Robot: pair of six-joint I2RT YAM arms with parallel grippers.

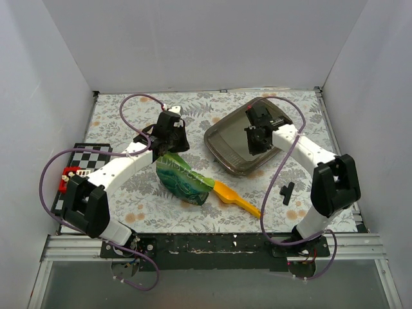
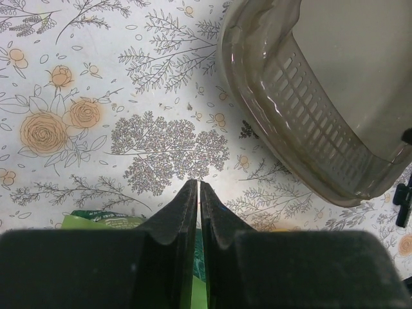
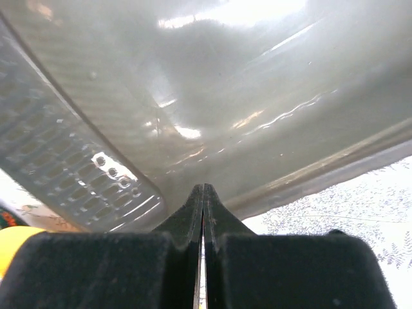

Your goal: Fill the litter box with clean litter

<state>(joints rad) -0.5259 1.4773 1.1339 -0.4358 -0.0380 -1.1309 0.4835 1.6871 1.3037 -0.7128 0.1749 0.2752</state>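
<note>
Sitting right of centre toward the far side of the floral worktop (image 1: pixel 129 116), litter box (image 1: pixel 225 145) is turned at an angle to the worktop edges, one rounded corner pointing toward the arms. Inside floor is grey, glossy and bare with light glare; the inner wall has rows of small slots below the raised rim. Right claw (image 1: pixel 256 140) is over the box's interior. In the right wrist view its fingers (image 3: pixel 193 212) are pressed flat together, tips just above the inner wall near the rim; contact with the plastic cannot be told. Left claw (image 1: pixel 172 138) sits left of the box and apart from it, over the far end of the green bag (image 1: pixel 183 181). In the left wrist view its fingers (image 2: pixel 183 212) are pressed almost together with only a hairline slit, tips over bare floral print, box wall off to the upper right. Green shows in the slit near the finger bases and at the lower left, so the bag is under the claw; cannot tell if its edge is caught. Bag lies on the worktop between the two arms, running from under the left claw toward the near edge. Yellow-orange scoop (image 1: pixel 235 198) lies just beside the bag's near end, handle pointing toward the right arm's base. Black-and-white checkerboard (image 1: pixel 87 161) lies at the worktop's left edge beside the left arm.
</note>
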